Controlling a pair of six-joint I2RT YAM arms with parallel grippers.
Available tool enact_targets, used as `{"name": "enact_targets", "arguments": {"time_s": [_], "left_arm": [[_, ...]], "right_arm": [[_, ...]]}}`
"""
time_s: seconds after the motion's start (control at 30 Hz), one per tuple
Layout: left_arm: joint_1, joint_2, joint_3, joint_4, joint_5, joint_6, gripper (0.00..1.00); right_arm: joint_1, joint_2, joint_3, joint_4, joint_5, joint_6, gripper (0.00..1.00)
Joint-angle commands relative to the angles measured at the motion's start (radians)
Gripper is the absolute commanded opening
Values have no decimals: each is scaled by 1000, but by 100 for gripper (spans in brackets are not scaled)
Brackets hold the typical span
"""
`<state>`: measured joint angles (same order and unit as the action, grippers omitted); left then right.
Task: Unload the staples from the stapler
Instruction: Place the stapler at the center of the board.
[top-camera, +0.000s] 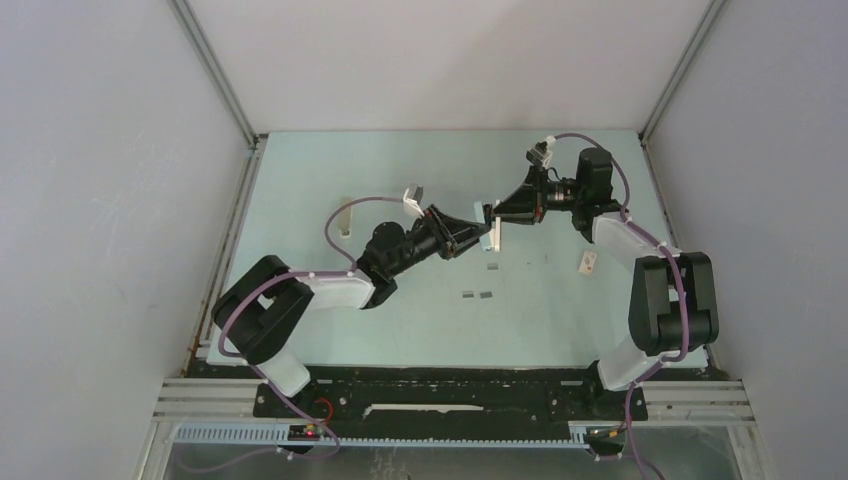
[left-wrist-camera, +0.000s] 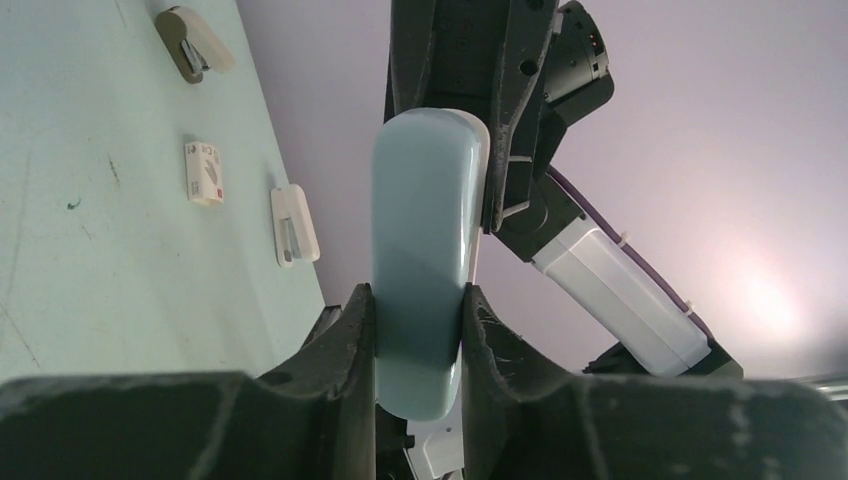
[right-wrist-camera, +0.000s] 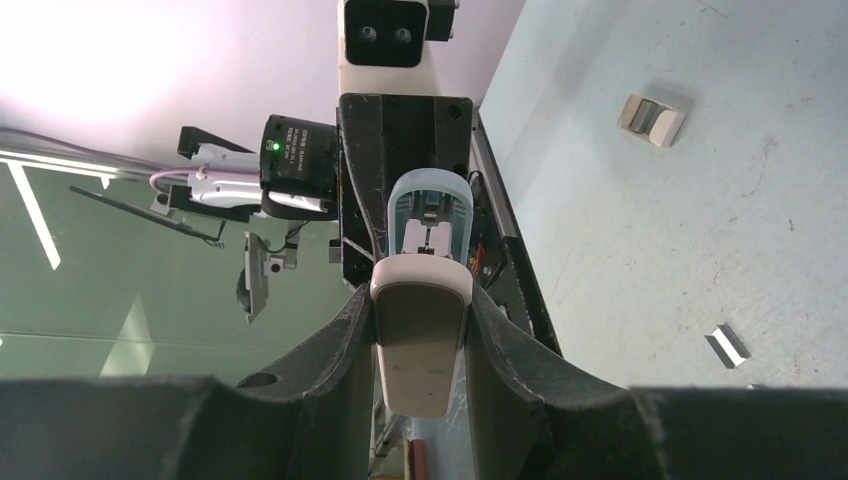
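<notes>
The stapler (top-camera: 492, 234) hangs in the air above the middle of the table, between both arms. My left gripper (top-camera: 482, 236) is shut on its pale blue top half (left-wrist-camera: 425, 250), both jaws pressed against its sides. My right gripper (top-camera: 499, 213) is shut on the stapler's whitish base (right-wrist-camera: 422, 335). Beyond the base, the blue top (right-wrist-camera: 430, 205) stands swung open, its inside showing. Short dark-grey staples (top-camera: 476, 294) lie on the table below, with another strip (top-camera: 491, 266) nearer the stapler. One strip of staples (right-wrist-camera: 729, 345) shows in the right wrist view.
A small white printed box (top-camera: 587, 262) lies on the right. A slim beige bar (top-camera: 344, 217) rests at the left. The left wrist view shows the box (left-wrist-camera: 203, 172), a white clip-like piece (left-wrist-camera: 293, 225) and a grey-beige object (left-wrist-camera: 195, 42). A small beige block (right-wrist-camera: 652, 120) lies farther off.
</notes>
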<state>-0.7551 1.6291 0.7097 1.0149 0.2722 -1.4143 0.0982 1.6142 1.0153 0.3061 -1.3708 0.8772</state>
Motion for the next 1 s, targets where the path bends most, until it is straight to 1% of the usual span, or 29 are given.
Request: {"name": "enact_targets", "arguments": {"time_s": [0.0,0.07,0.1,0.17,0.33,0.37,0.4,0.43,0.47,0.57,0.67,0.77,0.83,0.97], "left_arm": [[-7,6,31,108,39,-19,0],[-4,-5,22,117,41,-8,0],[-4,-13,15,120,41,-3,0],[2,-31,-7,131,37,8,0],[27,-106,-103,137,15,42,0],[35,-125,-125,134,12,50,0],[42,-144,-148,129,8,58,0],[51,-170,-176,127,2,64,0],[82,-222,-237,118,-15,77,0],[118,-307,-309,68,-34,109,0],[157,-405,-352,-47,-51,162,0],[198,-523,-366,-224,-72,235,0],[227,-607,-361,-381,-96,297,0],[301,-774,-324,-694,-172,426,0]], "right_arm": [[13,-19,1,-1,-14,-40,29],[16,-29,2,-42,-13,-84,47],[19,-35,2,-64,-13,-108,54],[21,-49,1,-109,-12,-158,64],[21,-95,2,-233,-2,-300,86],[21,-102,2,-259,-2,-329,96],[21,-110,3,-288,1,-365,99],[19,-119,3,-330,6,-405,100],[15,-145,3,-426,21,-512,100],[8,-171,6,-524,25,-640,100],[-6,-201,6,-611,16,-763,100],[-28,-235,6,-697,21,-868,100],[-44,-254,4,-740,39,-927,100],[-83,-283,-3,-791,59,-986,100]]}}
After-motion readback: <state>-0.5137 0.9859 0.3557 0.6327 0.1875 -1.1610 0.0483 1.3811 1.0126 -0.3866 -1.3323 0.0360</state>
